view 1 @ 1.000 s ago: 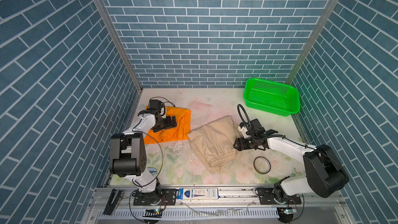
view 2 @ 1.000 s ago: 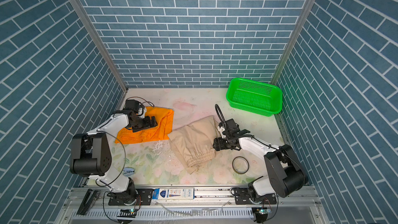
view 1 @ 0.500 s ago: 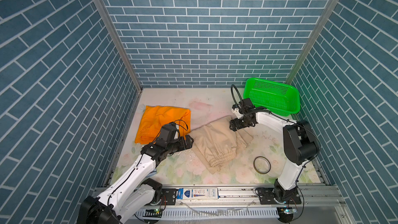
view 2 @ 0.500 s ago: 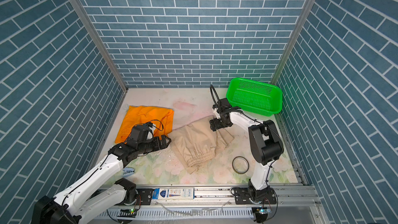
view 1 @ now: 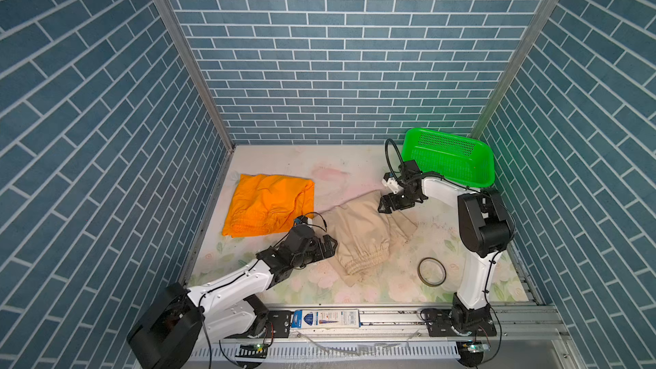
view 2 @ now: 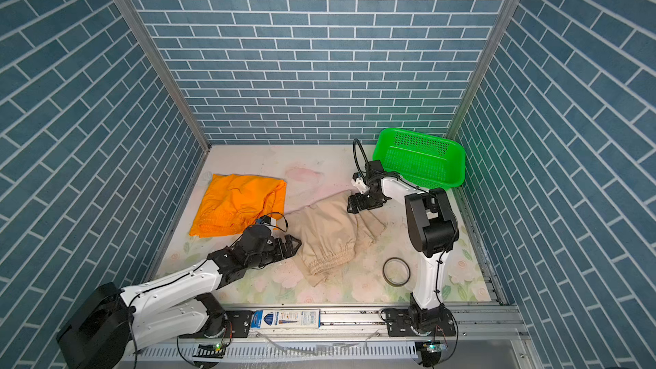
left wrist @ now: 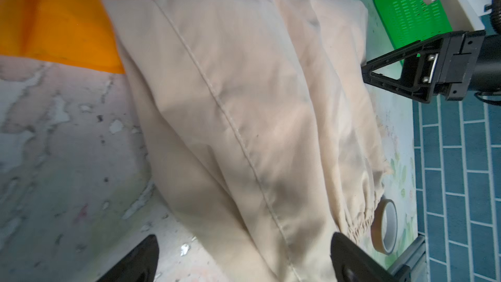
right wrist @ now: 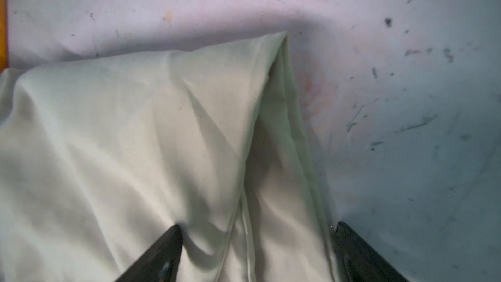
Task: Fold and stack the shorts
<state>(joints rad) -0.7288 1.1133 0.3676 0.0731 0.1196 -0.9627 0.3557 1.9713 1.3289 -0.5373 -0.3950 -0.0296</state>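
Both released: left fingers (view 1: pixel 329 245) at 8 o'clock edge of beige shorts (view 1: pixel 358 232), right fingers (view 1: pixel 386 205) straddling its 1 o'clock corner. At 10 o'clock on the worktop (view 1: pixel 355 172), orange shorts (view 1: pixel 269 204).

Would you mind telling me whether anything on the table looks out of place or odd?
A roll of tape lies flat on the table near the beige shorts, with no part in folding. The table's floral surface is also scuffed and worn.
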